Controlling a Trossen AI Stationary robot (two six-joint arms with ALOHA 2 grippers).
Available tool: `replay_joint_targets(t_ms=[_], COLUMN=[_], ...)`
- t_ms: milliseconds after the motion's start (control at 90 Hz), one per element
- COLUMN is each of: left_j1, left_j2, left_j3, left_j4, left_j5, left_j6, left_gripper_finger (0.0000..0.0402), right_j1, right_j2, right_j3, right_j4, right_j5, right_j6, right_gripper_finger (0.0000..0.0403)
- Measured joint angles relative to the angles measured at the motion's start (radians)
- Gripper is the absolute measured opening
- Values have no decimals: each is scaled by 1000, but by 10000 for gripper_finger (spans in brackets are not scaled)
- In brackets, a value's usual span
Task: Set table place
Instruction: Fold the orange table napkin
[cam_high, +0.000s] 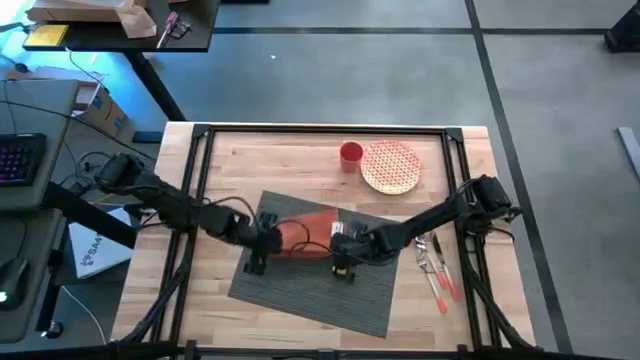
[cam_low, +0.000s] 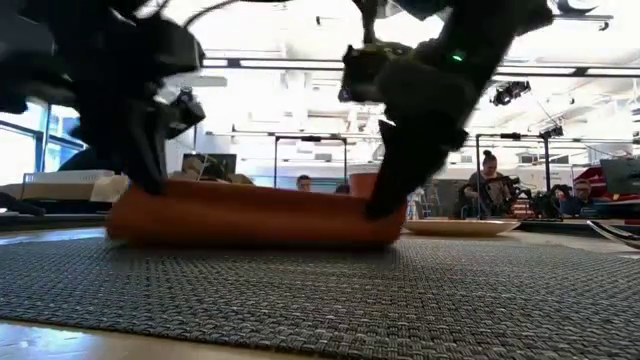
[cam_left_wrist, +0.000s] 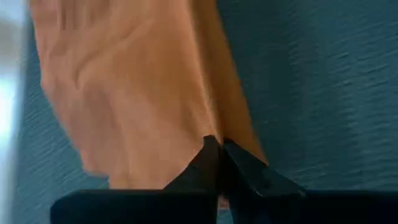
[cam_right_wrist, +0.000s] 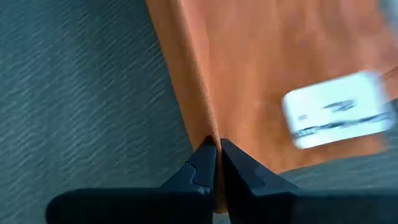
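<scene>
The dark grey ribbed rectangular placemat (cam_high: 320, 275) lies skewed on the light-wood butcher-block table (cam_high: 250, 160), bare wood around it. Over it, the left gripper (cam_high: 268, 236) and right gripper (cam_high: 343, 243) each pinch the orange-red cloth napkin (cam_high: 305, 233) by opposite edges.

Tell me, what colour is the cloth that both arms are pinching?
Orange-red. The napkin shows best in the right wrist view, lying on the grey ribbed placemat.
</scene>
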Motion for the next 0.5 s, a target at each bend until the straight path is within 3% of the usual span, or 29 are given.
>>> replay_joint_targets(t_ms=[144, 333, 500], left_j1=[-26, 5, 12], left_j2=[-11, -12, -12], left_j3=[17, 158, 182], left_j4=[-55, -250, -283], left_j5=[-48, -52, 57], left_j6=[-26, -22, 6], left_gripper_finger=[0, 0, 0], right_j1=[4, -13, -32], right_j2=[0, -13, -17], right_j3=[0, 102, 154], right_j4=[-16, -120, -193], right_j5=[-13, -46, -54], right_j6=[-18, -124, -120], right_gripper_finger=[0, 0, 0])
